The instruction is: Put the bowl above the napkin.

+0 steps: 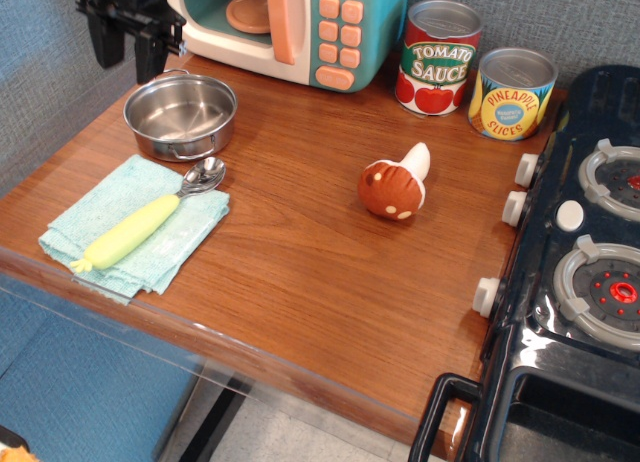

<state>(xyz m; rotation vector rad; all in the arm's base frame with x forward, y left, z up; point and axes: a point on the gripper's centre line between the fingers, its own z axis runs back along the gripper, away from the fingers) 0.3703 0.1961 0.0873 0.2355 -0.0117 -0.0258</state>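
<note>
The gripper [130, 50] hangs at the top left, pointing down, jaws apart and holding nothing.

A wooden counter set against a grey textured wall.

The grey woven-look wall [560, 17] runs behind and past the claw's left side. The brown wood-grain counter [300, 252] spreads below and to the right of the claw, evenly lit, with a clear plastic strip along its front edge [110, 307]. Below the counter lie a blue surface [70, 382] and pale floor [300, 437].
</note>
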